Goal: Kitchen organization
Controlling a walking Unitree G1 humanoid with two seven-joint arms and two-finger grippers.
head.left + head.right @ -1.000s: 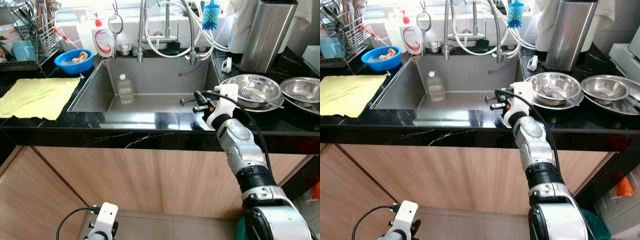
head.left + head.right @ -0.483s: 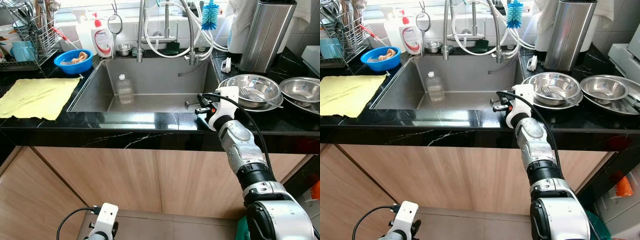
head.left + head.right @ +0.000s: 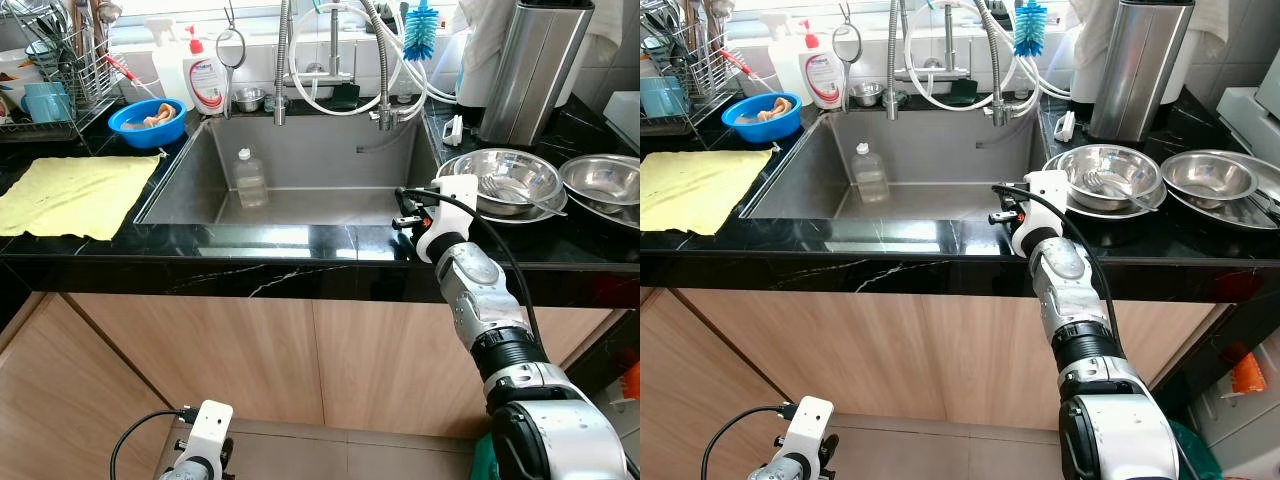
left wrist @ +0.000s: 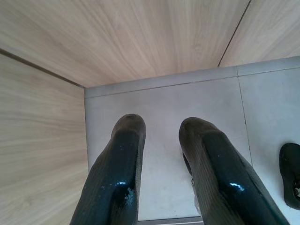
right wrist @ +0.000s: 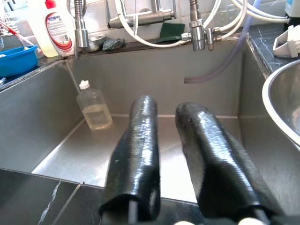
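My right gripper [image 3: 402, 208] hovers at the front right corner of the steel sink [image 3: 190, 190], beside the black counter's edge. In the right wrist view its two black fingers [image 5: 140, 140] stand a little apart with nothing between them, pointing into the sink. A clear plastic bottle [image 3: 249, 178] with a white cap stands upright in the sink's far left, well away from that gripper. Two steel bowls [image 3: 505, 180] sit on the counter just right of the gripper. My left gripper [image 4: 161, 126] hangs low over the floor, fingers apart and empty.
A yellow cloth [image 3: 70, 195] lies on the counter at left. Behind it are a blue bowl [image 3: 148, 120], a dish rack [image 3: 55, 70] and a soap bottle [image 3: 207, 80]. Faucets and hoses [image 3: 335, 60] rise behind the sink; a steel canister [image 3: 530, 70] stands at the back right.
My right gripper has drawn back a little to the right, toward the sink's front right corner. The bottle and bowls have not moved.
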